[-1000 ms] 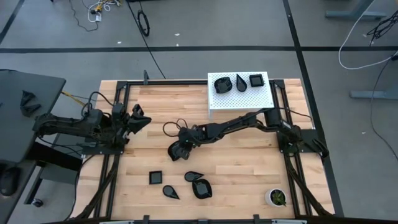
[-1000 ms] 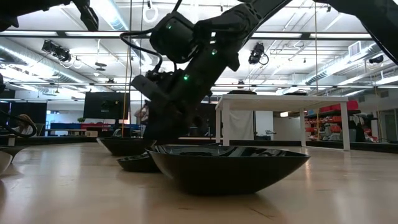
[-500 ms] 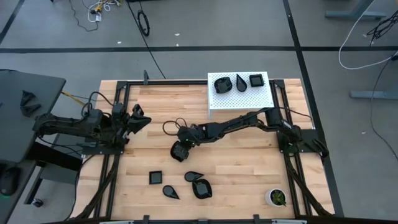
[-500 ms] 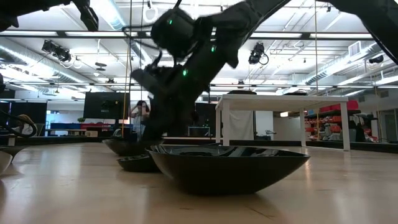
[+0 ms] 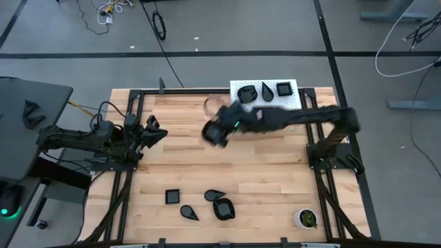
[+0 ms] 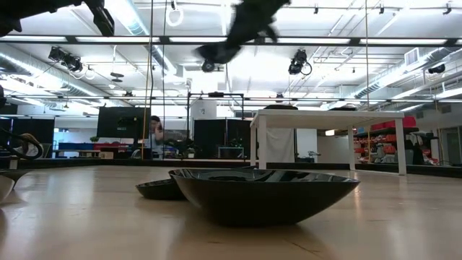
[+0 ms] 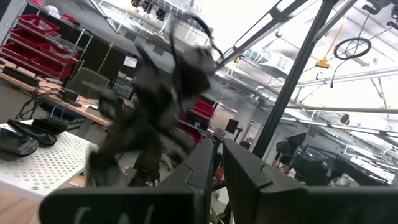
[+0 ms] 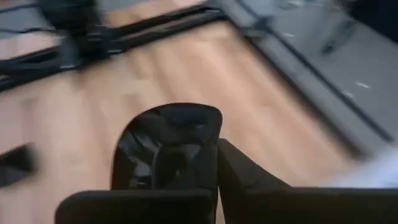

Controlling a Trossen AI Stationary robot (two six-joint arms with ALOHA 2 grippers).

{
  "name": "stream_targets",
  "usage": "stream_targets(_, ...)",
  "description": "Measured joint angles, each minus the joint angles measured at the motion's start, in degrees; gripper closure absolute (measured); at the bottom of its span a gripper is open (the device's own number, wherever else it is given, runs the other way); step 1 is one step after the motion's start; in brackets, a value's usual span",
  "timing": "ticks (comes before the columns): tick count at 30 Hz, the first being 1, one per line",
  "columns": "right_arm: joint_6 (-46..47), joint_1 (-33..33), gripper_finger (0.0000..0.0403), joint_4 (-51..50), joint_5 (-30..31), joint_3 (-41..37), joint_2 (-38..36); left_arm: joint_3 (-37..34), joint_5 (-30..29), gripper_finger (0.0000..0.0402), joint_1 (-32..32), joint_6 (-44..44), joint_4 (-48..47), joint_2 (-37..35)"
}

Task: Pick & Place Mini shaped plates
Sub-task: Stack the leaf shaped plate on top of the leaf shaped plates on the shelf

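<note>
My right gripper (image 5: 215,131) hangs blurred above the table's middle, shut on a black rounded-square mini plate (image 8: 165,146). Three more black plates lie on the white perforated stand (image 5: 265,111) at the far side. Near the front edge lie a square plate (image 5: 171,197), two teardrop plates (image 5: 214,195) (image 5: 189,212) and a rounded plate (image 5: 224,209); the low view shows the closest of them (image 6: 263,195) from the side. My left gripper (image 5: 155,131) waits at the table's left, its fingers (image 7: 205,165) together with nothing between them. My right gripper pinches the plate's rim (image 8: 208,146) between its two fingers, one finger (image 8: 249,177) on the outer side and the other over the hollow. The plate is lifted clear of the table and stands out beyond the fingertips.
A small white cup (image 5: 305,218) with green contents stands at the near right corner. Black frame rails (image 5: 131,172) run along the table's left, right and far sides. Bare wood lies between the stand and the front plates.
My right gripper has shut on the plate at the table's middle. It has then risen fast and swung toward the far edge and the white stand. The plate has been lifted clear of the table with it.
</note>
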Motion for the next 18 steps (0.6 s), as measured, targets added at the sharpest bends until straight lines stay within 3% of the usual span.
stream_targets(4, 2.83, -8.43, 0.0400, -9.99, 2.92, -0.92, -7.34, -0.01, -0.01, 0.0360, -0.02, -0.01, 0.01, 0.00)
stream_targets(7, 6.64, -15.71, 0.0400, -10.40, 1.85, -5.86, -12.02, -0.02, 0.00, 0.0360, 0.01, 0.01, 0.02, 0.00)
stream_targets(12, 11.02, -25.97, 0.0400, 0.51, -7.22, -20.19, -17.57, 0.00, 0.00, 0.0360, -0.01, 0.02, 0.01, 0.00)
stream_targets(18, 16.83, -32.95, 0.0396, 17.35, -9.93, -32.73, -20.94, 0.00, 0.00, 0.0360, -0.02, -0.01, 0.00, 0.00)
